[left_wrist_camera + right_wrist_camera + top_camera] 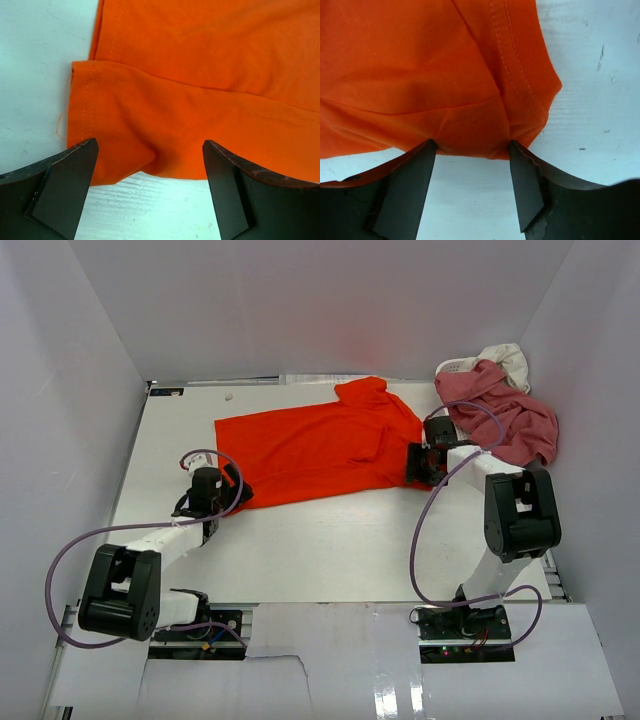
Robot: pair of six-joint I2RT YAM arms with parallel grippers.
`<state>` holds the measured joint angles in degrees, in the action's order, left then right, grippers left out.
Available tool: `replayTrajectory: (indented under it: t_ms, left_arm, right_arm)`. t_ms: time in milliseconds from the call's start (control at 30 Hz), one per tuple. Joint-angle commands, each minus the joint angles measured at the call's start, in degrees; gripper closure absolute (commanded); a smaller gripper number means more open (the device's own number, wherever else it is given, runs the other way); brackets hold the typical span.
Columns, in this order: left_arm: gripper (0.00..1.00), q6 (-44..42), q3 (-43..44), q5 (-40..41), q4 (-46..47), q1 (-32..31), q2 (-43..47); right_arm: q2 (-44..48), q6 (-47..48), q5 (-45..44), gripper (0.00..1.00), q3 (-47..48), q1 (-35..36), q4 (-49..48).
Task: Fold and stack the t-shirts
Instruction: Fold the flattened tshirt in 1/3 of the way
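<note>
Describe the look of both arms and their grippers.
Left arm and right arm: white links, boxy black joint housings, a thin purple cable looping along each. Left gripper and right gripper: two dark wedge-shaped fingers with worn, reddish-brown edges. No markings legible.

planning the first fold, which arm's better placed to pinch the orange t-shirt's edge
Right, likely: right fingers touch a bunched fold of the orange t-shirt on both sides; left fingers stand wider.
</note>
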<state>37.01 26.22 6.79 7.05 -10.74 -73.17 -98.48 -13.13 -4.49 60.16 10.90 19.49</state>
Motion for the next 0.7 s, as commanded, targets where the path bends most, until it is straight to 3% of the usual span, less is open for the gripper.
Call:
replayTrajectory:
  t_ms: [0,133,167,233,667]
  left_arm:
    - [0.04,-0.7,2.2,3.6,0.4,-0.2,0.1]
    - [0.04,-0.7,3.7,5.5,-1.5,-0.2,-2.6]
    - [0.04,-0.7,4.0,5.7,-1.7,-0.2,-3.7]
    - [0.04,-0.7,4.8,6.5,-2.3,-0.2,-4.7]
    - [0.05,-1.5,6.9,8.5,-4.9,-0.2,-8.4]
  right_arm:
    - [-1.3,0.0,-2.2,0.35,3.2,-0.1,-1.4]
    - [-2.5,-0.2,-2.1,0.59,2.9,-0.1,-1.7]
    - [-2.8,-0.3,-2.6,0.76,2.7,-0.1,-1.6]
    - [-3.4,-0.6,-3.4,0.92,2.9,-0.1,-1.1]
    - [-2.1,-0.6,-10.7,0.92,3.8,-0.5,5.2]
